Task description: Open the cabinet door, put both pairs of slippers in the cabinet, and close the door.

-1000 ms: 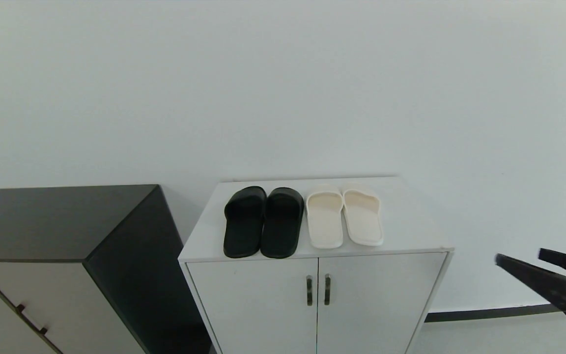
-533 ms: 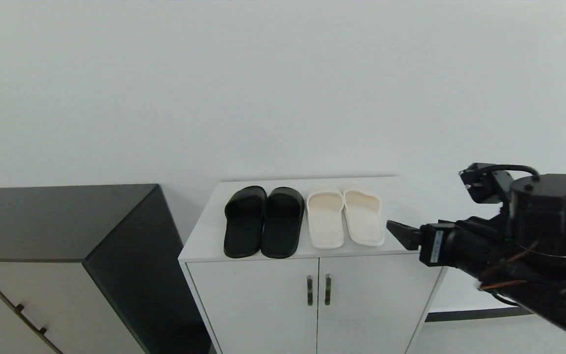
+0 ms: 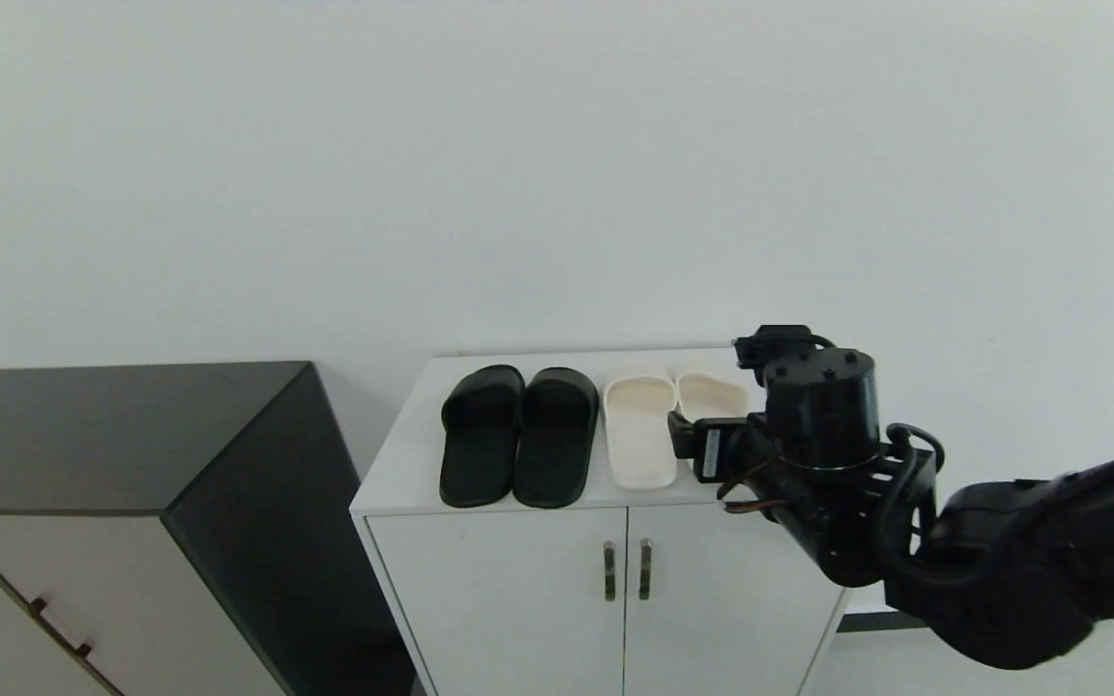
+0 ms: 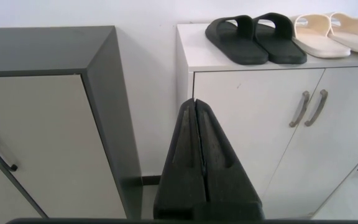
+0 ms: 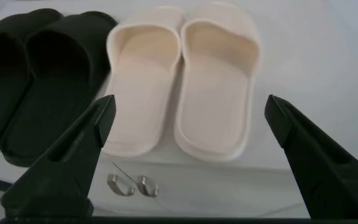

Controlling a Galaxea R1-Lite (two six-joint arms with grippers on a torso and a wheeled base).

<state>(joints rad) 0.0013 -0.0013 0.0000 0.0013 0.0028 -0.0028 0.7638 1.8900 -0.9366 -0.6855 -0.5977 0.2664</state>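
Bulk of the right arm's wrist covers the near half of the rightmost of the cream slippers [image 3: 639, 430], right of centre in the head view, and hides most of the right hand [image 5: 189, 102] (its own camera shows the fingers wide apart, cream pair between them). Black slippers [image 3: 518, 435] and cream lie side by side on the cabinet [image 3: 402, 454] top, long axes front to back, toes toward the wall [image 3: 557, 193]. Doors [image 3: 499, 599] shut. Left hand [image 4: 196, 106], in front of the cabinet, has its fingers pressed together.

Plain white painted wall [image 3: 557, 145] rising behind the furniture.
A black-topped sideboard with pale handled fronts [image 3: 122, 435] is standing against it.
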